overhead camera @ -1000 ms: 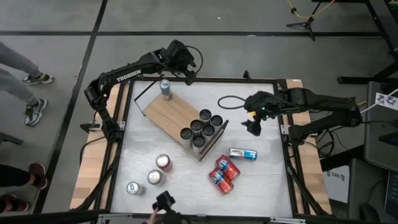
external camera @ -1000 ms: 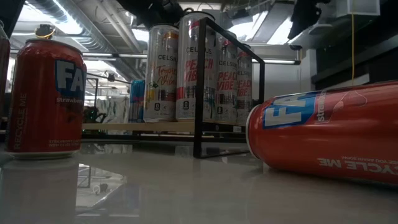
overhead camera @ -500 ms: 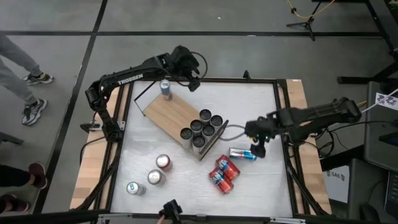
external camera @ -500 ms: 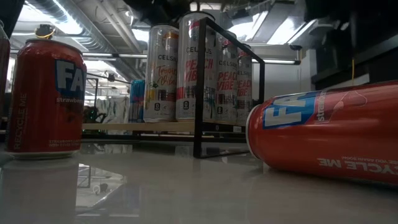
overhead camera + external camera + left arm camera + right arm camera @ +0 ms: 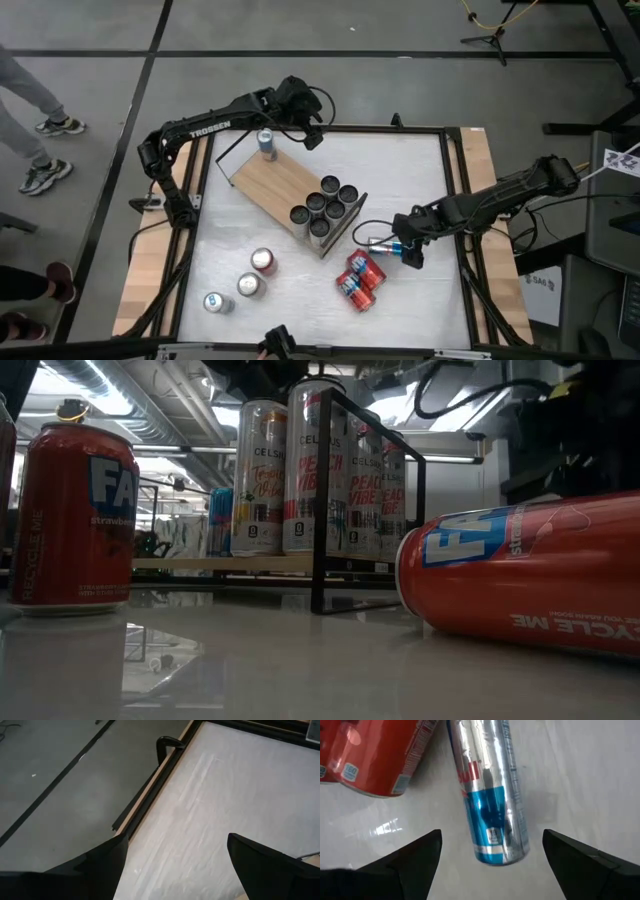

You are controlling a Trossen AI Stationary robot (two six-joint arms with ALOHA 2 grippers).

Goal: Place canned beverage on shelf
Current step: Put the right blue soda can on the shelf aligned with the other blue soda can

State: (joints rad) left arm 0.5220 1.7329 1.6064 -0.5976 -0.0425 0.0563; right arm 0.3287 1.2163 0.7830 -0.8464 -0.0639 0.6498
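Note:
A silver-and-blue can (image 5: 490, 795) lies on its side on the white table, right of the shelf. My right gripper (image 5: 490, 865) (image 5: 408, 250) hangs over its blue end, pointing steeply down. It is open, with one finger on either side of the can and clear of it. The shelf (image 5: 280, 180) is a light-wood board on a black wire frame. Several dark-topped cans (image 5: 325, 205) stand at its near right end and one blue can (image 5: 266, 143) at its far end. My left gripper (image 5: 308, 128) (image 5: 175, 865) is open in the air over the table's far edge, holding nothing.
Two red cans (image 5: 358, 280) lie together just near-left of the silver can, also showing in the right wrist view (image 5: 375, 755). Three cans (image 5: 250, 283) stand upright near the table's near left. In the low view a red can (image 5: 520, 575) lies close by.
My right gripper has come down from high over the table's right side toward the near edge. It has tipped to point steeply down and now straddles the lying silver-and-blue can. My left gripper has swung a little toward the table's right. No can has moved.

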